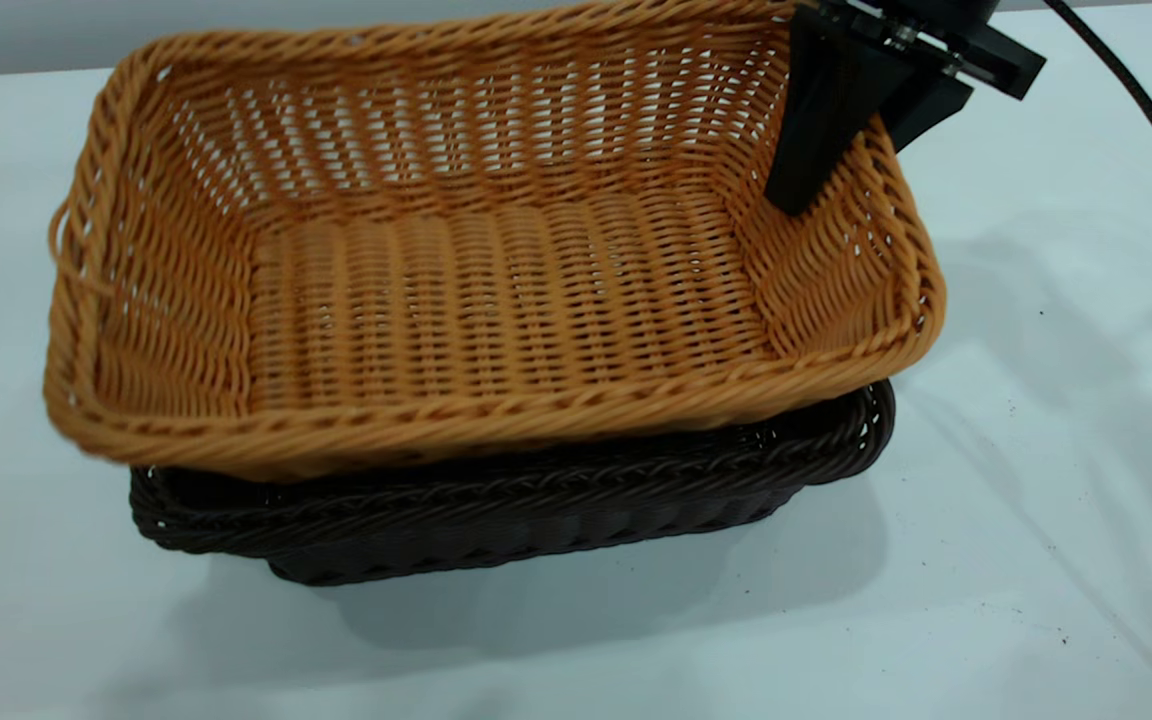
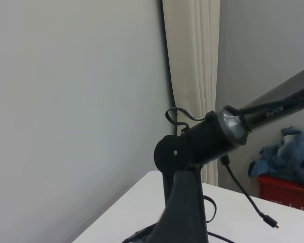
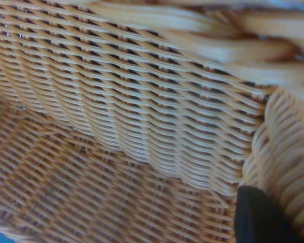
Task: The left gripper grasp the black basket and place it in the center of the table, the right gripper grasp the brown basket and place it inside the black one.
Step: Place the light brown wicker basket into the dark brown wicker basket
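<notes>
The brown basket [image 1: 496, 300] hangs tilted just over the black basket [image 1: 536, 500], covering most of it. Only the black basket's near rim and side show, standing on the table [image 1: 1036, 520]. I cannot tell whether the two baskets touch. My right gripper [image 1: 861, 135] is shut on the brown basket's right short wall, one finger inside and one outside. In the right wrist view the brown basket's weave [image 3: 142, 116] fills the picture, with one black fingertip [image 3: 258, 215] against it. The left gripper is out of view.
A black cable [image 1: 1151, 110] trails from the right arm over the table's far right. The left wrist view shows a black arm [image 2: 213, 139], a loose cable [image 2: 248, 200], a curtain [image 2: 192, 61] and a red bin [image 2: 289, 192] with blue cloth.
</notes>
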### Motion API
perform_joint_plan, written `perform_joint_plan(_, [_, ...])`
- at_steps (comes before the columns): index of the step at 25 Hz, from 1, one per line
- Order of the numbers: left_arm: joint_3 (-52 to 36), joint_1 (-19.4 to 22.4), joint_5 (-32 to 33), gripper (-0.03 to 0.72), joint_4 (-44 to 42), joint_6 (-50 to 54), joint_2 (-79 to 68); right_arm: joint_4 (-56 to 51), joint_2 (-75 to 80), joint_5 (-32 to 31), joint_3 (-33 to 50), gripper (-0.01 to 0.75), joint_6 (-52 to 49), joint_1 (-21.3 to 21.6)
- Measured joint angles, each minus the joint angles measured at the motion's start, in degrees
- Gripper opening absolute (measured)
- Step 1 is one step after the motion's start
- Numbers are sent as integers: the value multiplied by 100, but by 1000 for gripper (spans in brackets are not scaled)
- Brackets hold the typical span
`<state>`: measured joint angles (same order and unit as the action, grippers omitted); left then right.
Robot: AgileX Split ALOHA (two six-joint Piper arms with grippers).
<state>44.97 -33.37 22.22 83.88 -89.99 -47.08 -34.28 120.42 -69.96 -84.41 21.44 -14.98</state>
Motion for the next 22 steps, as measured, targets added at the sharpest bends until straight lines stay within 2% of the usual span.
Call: perform_joint_plan(22, [0,0,-67,573,-5,0,0,-101,0,-2,0,106,-258,-126])
